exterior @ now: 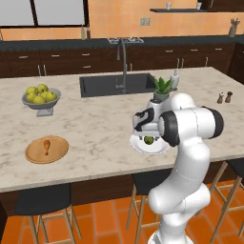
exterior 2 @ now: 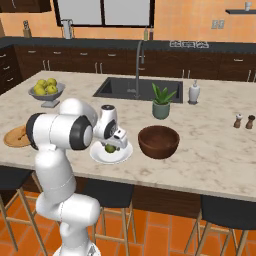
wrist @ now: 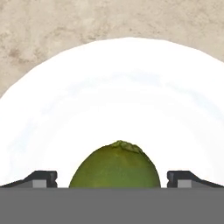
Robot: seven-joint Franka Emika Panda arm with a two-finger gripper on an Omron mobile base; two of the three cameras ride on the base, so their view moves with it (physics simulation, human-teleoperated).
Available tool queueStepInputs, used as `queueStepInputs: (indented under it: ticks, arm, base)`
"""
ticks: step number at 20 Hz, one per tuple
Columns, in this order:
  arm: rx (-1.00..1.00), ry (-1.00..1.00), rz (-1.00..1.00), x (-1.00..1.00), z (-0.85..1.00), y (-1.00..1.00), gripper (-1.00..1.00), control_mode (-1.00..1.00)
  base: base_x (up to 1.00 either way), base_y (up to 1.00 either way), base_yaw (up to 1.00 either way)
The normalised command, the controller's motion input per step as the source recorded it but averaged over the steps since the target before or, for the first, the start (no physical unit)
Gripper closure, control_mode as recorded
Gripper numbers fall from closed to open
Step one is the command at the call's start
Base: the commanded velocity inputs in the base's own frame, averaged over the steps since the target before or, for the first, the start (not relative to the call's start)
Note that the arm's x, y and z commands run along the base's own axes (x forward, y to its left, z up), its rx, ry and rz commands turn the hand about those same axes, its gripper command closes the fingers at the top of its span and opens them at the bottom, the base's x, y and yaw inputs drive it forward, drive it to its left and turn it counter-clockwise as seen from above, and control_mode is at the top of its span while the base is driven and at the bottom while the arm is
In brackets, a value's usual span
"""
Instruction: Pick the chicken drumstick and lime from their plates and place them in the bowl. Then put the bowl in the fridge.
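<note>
The lime (wrist: 114,165) is seen centred between the spread, empty jaws, on the white plate (wrist: 109,87); the bowl (exterior 2: 158,141) lies just beside it on the surface.

I see a potted plant (exterior 2: 162,102) right of the sink (exterior 2: 128,88), a fruit bowl (exterior 2: 46,92) far left, shakers (exterior 2: 244,121) far right.

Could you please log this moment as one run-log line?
phase: reaching lime | gripper: open, straddling small dark-green lime | lime: on glossy white plate | dark wooden bowl: empty
</note>
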Motion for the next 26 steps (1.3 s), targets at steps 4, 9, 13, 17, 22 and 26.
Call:
queueStepInputs:
  ticks: [4, 9, 13, 17, 22, 26]
  arm:
    - [0.0, 0.0, 0.0, 0.0, 0.0, 0.0, -1.0, -1.0]
    - [0.0, 0.0, 0.0, 0.0, 0.0, 0.0, 1.0, -1.0]
    - [0.0, 0.0, 0.0, -0.06, 0.0, 0.01, 1.0, -1.0]
    - [-0.01, -0.11, 0.0, -0.35, 0.74, 0.0, 1.0, -1.0]
    - [0.0, -0.17, 0.0, -0.09, 1.0, -0.34, 1.0, -1.0]
    - [0.0, 0.0, 0.0, 0.12, 0.69, -0.86, 1.0, -1.0]
  base:
    - [0.0, 0.0, 0.0]
    - [0.0, 0.0, 0.0]
    - [0.0, 0.0, 0.0]
    - [0.0, 0.0, 0.0]
    - [0.0, 0.0, 0.0]
    - [0.0, 0.0, 0.0]
